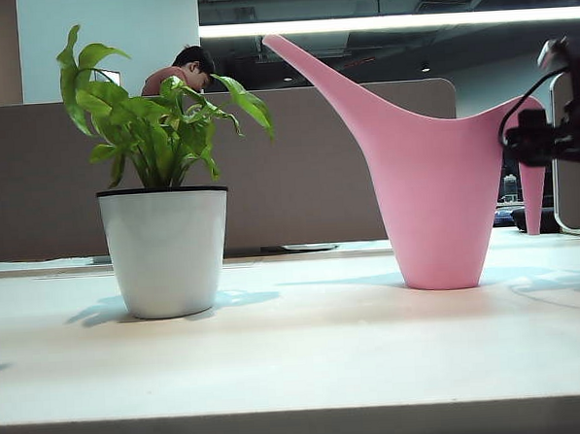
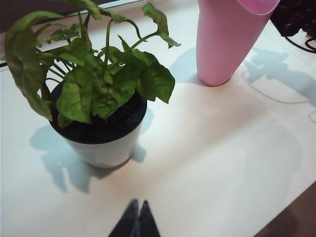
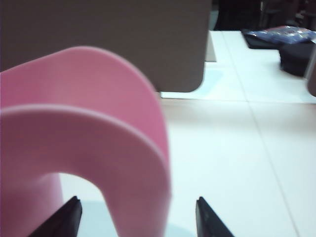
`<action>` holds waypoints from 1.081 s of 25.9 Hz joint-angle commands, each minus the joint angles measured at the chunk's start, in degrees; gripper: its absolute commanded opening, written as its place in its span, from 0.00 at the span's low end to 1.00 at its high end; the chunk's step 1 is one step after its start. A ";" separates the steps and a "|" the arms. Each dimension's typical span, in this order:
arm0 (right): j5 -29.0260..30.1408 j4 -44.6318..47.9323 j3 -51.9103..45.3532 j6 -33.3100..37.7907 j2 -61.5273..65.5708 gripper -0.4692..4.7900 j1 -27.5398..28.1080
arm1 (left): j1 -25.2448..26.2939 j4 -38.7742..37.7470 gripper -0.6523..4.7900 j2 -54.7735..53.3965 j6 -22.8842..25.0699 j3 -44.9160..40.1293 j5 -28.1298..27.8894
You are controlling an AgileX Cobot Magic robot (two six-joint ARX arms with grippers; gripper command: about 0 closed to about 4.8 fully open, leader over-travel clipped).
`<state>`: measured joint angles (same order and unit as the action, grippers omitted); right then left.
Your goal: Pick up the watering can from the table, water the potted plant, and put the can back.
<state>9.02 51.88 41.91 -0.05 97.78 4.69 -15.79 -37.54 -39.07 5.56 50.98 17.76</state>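
Both items stand on the surface (image 1: 298, 362): watering can (image 1: 435, 200) upright beside the potted plant (image 1: 162, 194). Right end effector (image 3: 138, 217) straddles its handle, fingers apart; left end effector (image 2: 136, 222) pressed together, idle. Watering done or pending: undeterminable.

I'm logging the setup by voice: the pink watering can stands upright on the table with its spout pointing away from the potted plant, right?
Not quite. The watering can does stand upright on the table, but its spout points toward the potted plant, not away from it. The exterior view shows this. The right gripper is open around the can's handle, and the left gripper is shut, short of the pot.
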 commanded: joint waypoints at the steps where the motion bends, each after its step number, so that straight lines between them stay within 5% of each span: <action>1: -0.13 -6.19 -0.96 -0.24 -3.69 0.69 0.17 | -0.02 0.31 0.11 0.09 0.04 0.22 -0.13; 6: -0.11 -8.72 -5.16 -0.39 -14.08 0.66 0.15 | -0.02 0.09 0.11 0.11 0.04 0.22 -0.20; 10: 0.00 -15.80 -8.00 -0.11 -24.39 0.38 0.07 | -0.02 -0.74 0.11 1.70 0.02 0.09 -2.67; 15: 0.15 -28.11 -12.52 2.27 -43.21 0.14 0.04 | 0.00 2.23 0.11 11.04 -0.22 -4.55 -5.35; 22: 1.64 -44.78 -12.87 4.52 -64.83 0.09 -0.63 | 0.00 11.45 0.11 20.35 -0.42 -16.92 -8.07; 28: 1.60 -56.83 -13.03 3.93 -76.72 0.09 -1.09 | 0.00 18.10 0.11 20.70 -6.71 -24.59 -9.20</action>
<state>10.68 -1.72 28.77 4.21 22.61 3.66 -15.79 -23.22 -18.44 0.56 27.55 8.99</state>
